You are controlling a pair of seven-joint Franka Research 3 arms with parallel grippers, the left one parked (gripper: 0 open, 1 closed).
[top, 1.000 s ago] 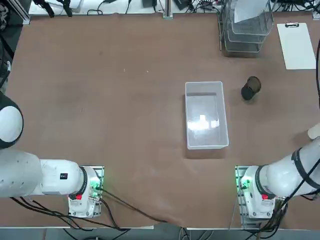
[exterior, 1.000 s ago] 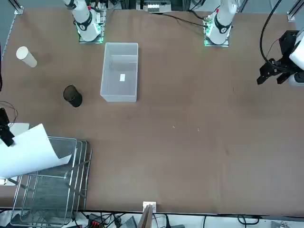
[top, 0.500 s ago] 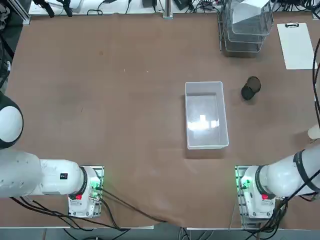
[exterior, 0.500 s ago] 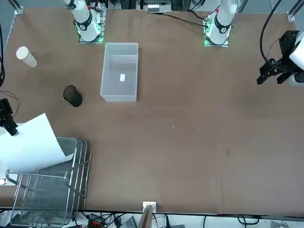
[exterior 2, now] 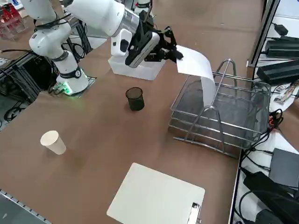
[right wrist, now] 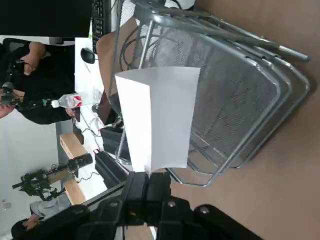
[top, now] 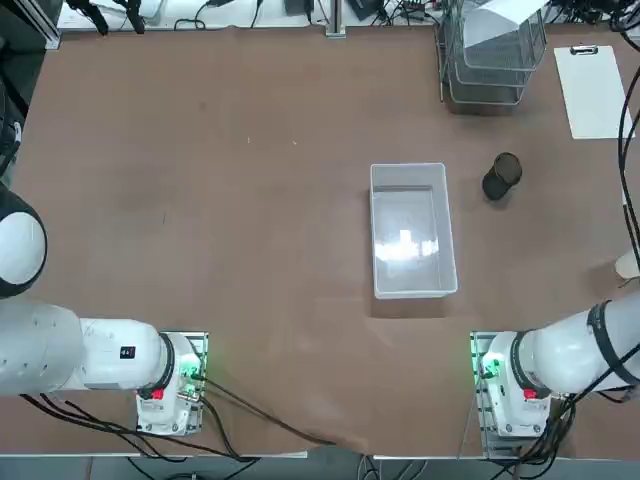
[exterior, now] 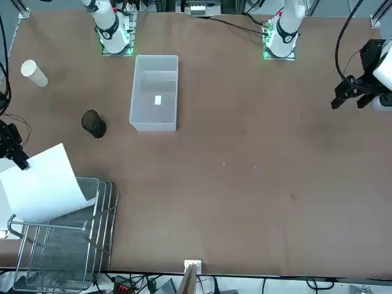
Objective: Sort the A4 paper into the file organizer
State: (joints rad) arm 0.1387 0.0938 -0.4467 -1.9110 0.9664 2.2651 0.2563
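1. Delivery is the step in hand, I'd say: the A4 paper (exterior 2: pixel 196 65) hangs bowed over the top tier of the file organizer (exterior 2: pixel 224 116), its free end drooping into the rack.
2. Next move calls for lowering the sheet flat into the tray, then letting go.
3. Right pincer (exterior 2: pixel 175 54) is clamped on the sheet's near edge, the arm stretched high across the table (exterior 2: pixel 93 154), past the black cup (exterior 2: pixel 135 99).
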